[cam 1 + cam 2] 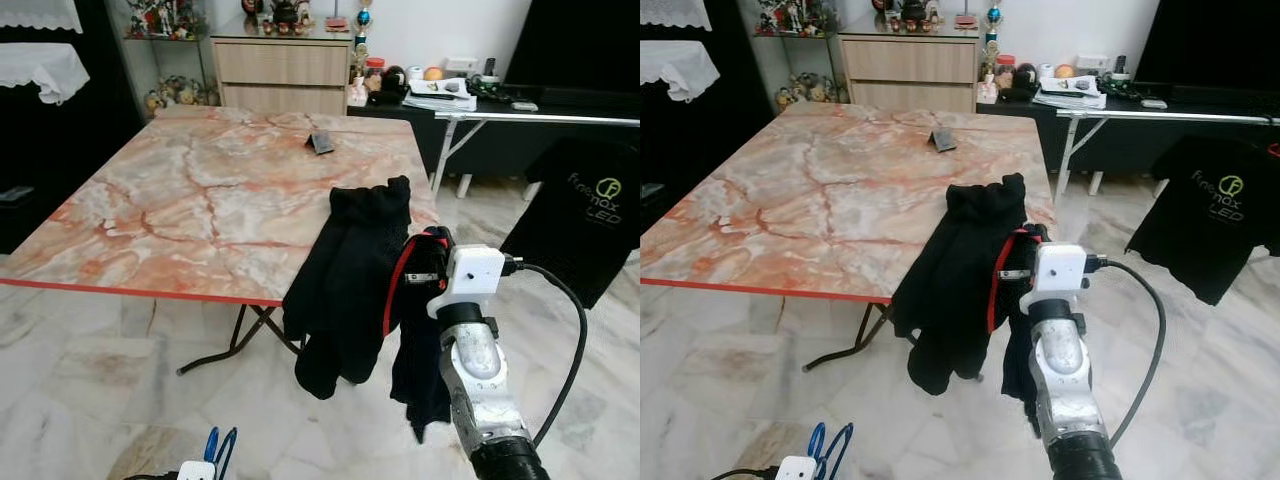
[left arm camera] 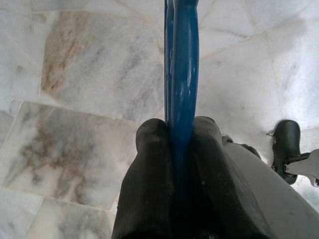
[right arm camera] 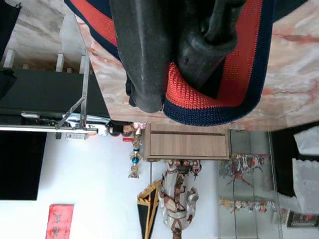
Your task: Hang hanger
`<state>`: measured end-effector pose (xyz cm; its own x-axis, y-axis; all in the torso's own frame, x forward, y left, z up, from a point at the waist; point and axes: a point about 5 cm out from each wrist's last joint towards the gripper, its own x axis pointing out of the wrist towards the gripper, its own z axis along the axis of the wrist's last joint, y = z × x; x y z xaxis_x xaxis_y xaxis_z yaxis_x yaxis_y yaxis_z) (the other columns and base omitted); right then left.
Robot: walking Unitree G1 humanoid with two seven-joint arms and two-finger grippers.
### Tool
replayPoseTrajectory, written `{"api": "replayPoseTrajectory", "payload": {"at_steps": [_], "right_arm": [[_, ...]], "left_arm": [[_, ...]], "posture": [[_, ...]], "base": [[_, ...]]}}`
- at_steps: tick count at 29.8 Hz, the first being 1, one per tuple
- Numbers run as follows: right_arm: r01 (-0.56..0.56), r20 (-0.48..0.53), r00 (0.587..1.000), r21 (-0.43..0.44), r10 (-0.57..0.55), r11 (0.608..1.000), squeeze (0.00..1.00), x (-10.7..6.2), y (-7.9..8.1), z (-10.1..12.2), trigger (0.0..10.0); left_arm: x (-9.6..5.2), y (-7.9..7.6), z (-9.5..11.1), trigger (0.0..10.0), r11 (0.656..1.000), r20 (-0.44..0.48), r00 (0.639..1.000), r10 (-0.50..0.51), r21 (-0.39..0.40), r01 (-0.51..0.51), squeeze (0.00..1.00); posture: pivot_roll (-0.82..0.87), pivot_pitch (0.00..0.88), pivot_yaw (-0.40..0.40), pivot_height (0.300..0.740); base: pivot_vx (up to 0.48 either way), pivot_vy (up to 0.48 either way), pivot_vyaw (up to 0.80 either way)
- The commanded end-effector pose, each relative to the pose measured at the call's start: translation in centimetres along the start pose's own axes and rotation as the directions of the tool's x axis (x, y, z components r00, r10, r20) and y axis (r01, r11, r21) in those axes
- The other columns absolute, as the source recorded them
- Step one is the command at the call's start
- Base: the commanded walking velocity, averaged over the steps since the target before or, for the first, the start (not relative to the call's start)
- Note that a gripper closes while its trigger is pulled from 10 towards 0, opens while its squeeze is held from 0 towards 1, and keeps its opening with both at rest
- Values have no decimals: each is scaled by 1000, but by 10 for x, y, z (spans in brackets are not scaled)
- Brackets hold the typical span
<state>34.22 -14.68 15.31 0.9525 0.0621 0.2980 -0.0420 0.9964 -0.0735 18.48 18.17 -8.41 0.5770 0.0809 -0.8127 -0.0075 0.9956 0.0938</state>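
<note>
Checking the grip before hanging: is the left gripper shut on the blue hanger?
Yes. The left gripper is shut on the blue hanger: both jaws press against it.

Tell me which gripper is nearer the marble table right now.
Right. The right gripper, shut on the dark garment, is raised at the marble table edge; the left gripper, shut on the blue hanger, hangs low over the floor.

The right gripper holds up a black garment with red trim beside the marble table; a blue hanger shows low down.
</note>
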Motion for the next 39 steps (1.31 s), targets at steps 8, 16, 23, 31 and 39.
{"api": "replayPoseTrajectory", "payload": {"at_steps": [8,16,23,31,39], "right_arm": [[-15,106,994,6,14,1000,0,8,3,26,10000],[-3,143,990,19,0,1000,0,16,3,39,10000],[15,186,982,11,-16,1000,0,33,-3,57,10000],[29,202,979,8,-30,1000,0,42,-5,64,10000],[59,230,972,2,-58,998,0,53,-12,76,10000]], "left_arm": [[3,-20,13,10000,999,-4,1000,-17,34,17,0],[2,-11,8,10000,999,-12,1000,-10,35,10,0],[2,-11,7,10000,999,-15,1000,-12,32,12,0],[2,-10,7,10000,999,-14,1000,-14,31,14,0],[2,-10,8,10000,999,-14,1000,-21,41,22,0]], "posture": [[18,0,24,740],[23,0,22,740],[22,0,20,740],[25,0,19,740],[20,0,26,740]], "base": [[30,0,516],[173,0,0],[0,0,0],[0,0,0],[0,0,0]]}}
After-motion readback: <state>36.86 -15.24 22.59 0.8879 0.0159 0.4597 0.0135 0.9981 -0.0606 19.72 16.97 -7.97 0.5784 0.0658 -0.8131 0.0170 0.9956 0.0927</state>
